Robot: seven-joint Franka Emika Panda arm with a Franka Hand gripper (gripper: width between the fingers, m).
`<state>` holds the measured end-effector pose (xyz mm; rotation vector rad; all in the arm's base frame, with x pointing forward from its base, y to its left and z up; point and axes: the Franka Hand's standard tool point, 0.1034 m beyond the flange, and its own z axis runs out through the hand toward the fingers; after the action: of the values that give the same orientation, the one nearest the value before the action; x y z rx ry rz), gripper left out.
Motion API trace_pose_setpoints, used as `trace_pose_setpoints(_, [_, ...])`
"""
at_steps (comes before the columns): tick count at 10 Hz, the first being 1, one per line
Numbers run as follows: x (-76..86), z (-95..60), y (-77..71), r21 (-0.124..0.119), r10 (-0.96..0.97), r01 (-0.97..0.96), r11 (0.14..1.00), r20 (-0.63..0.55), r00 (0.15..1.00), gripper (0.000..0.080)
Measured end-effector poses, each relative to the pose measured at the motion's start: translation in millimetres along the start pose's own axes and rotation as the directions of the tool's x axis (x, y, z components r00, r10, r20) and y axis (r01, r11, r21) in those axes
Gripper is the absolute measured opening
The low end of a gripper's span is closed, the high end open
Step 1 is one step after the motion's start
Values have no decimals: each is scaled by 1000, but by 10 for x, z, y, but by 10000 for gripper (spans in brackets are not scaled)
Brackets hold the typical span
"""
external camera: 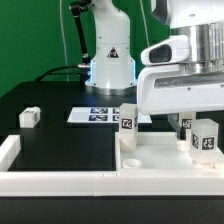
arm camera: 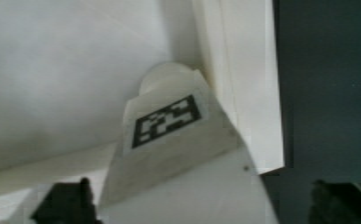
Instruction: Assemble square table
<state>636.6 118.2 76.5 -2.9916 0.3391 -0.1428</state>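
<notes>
The square table slab (external camera: 160, 158) lies flat at the exterior view's lower right, with a round recess near its corner. One tagged white leg (external camera: 127, 120) stands at its far left corner. Another tagged leg (external camera: 205, 140) stands at the right, under my gripper (external camera: 192, 122). A small leg block (external camera: 29, 117) lies alone on the black table at the left. In the wrist view the tagged leg (arm camera: 173, 130) rises between my two dark fingertips (arm camera: 63, 200), over the white slab (arm camera: 52, 60). My gripper (arm camera: 203, 205) is open, with gaps on both sides of the leg.
The marker board (external camera: 98, 114) lies flat in front of the robot base (external camera: 108, 60). A low white border wall (external camera: 50, 181) runs along the near edge and up the left side. The black table top (external camera: 60, 140) spreads left of the slab.
</notes>
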Motion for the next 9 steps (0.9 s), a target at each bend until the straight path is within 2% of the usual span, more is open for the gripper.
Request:
trace_pose_setpoints(1, [-1,3,3,0,-1,1,1000,1,1000,536])
trace_pose_setpoints(2, [-3,5,2,0,23,-23,1000,1,1000,316])
trace_pose_setpoints(4, [8,9,45,-5,190,-190,982,-1,982,294])
trace_pose_setpoints(5, [13,8,63,-9,326,-326,945,-3,945,294])
trace_pose_setpoints(6, [11,7,78,-15,454,-454,891,-2,891,294])
trace_pose_setpoints(7, [-9,17,91,-16,620,-620,784,5,784,294])
trace_pose_setpoints(8, [-16,24,116,-8,765,-765,644,17,643,294])
trace_pose_setpoints(9, [-23,30,144,-2,853,-853,522,34,521,294])
